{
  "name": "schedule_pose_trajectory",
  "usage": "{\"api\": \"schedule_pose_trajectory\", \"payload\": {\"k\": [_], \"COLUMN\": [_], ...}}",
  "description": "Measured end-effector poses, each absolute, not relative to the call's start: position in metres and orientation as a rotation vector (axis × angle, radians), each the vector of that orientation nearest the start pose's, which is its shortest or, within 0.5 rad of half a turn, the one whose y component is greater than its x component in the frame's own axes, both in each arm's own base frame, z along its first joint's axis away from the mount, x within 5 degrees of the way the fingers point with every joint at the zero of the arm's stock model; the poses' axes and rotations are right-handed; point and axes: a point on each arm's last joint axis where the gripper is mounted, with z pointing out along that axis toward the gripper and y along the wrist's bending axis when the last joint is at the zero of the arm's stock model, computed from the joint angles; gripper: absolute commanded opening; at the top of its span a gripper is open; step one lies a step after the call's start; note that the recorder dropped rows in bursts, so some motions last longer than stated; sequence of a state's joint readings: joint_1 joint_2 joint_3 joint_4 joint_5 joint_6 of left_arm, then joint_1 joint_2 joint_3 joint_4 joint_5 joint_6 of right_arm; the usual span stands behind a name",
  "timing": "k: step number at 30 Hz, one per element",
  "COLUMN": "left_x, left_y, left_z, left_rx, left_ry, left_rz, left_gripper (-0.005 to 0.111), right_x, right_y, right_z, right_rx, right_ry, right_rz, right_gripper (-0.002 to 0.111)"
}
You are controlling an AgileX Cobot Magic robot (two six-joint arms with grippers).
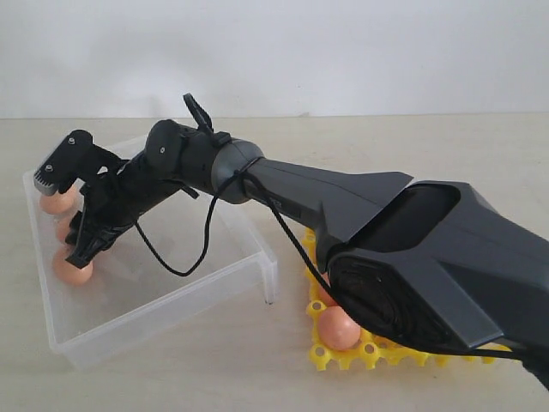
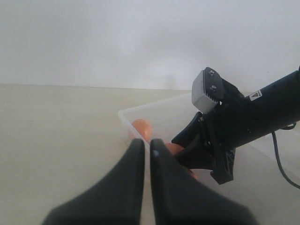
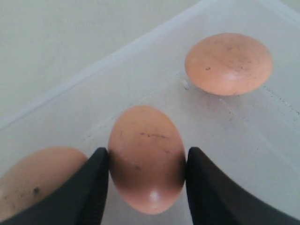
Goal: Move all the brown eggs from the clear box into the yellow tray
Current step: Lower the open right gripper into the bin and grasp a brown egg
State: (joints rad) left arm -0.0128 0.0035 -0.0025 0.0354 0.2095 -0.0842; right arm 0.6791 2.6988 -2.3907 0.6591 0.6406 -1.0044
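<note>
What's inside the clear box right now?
Three brown eggs show, the right gripper closed around the middle egg. The arm covers part of the clear box, so more could hide.

No word, brand name or number can be read in any of the three views. In the left wrist view a small white sticker (image 2: 255, 95) bearing a dark mark is seen on the black arm (image 2: 276, 110). Its print is too small and too blurred for anything to be made out.
</note>
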Motion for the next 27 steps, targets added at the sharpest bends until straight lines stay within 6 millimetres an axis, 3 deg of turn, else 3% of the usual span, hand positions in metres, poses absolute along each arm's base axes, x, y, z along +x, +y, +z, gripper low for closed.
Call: {"api": "schedule_pose_trajectory", "payload": {"k": [4, 8, 15, 20, 24, 27], "left_x": [0.056, 0.056, 0.056, 0.056, 0.056, 0.056], "left_y": [0.0, 0.0, 0.0, 0.0, 0.0, 0.0], "left_z": [0.195, 0.195, 0.195, 0.195, 0.195, 0.195], "left_rx": [-0.037, -0.037, -0.037, -0.037, -0.037, -0.037], "left_ry": [1.694, 1.694, 1.694, 1.694, 1.694, 1.694], "left_rz": [-0.04, -0.04, -0.04, -0.04, -0.04, -0.04], "left_gripper": [0.004, 0.004, 0.004, 0.004, 0.004, 0.004], "right_x": [0.432, 0.432, 0.431, 0.424, 0.416, 0.416], "right_y": [0.392, 0.392, 0.392, 0.389, 0.383, 0.378], "right_z": [0.118, 0.119, 0.125, 0.121, 0.126, 0.129], "right_rx": [-1.4, -1.379, -1.344, -1.451, -1.591, -1.602], "right_ry": [1.856, 1.879, 1.917, 1.956, 1.987, 2.043], "right_rz": [0.552, 0.571, 0.601, 0.607, 0.579, 0.519], "right_gripper": [0.017, -0.001, 0.0, 0.0, 0.0, 0.0]}}
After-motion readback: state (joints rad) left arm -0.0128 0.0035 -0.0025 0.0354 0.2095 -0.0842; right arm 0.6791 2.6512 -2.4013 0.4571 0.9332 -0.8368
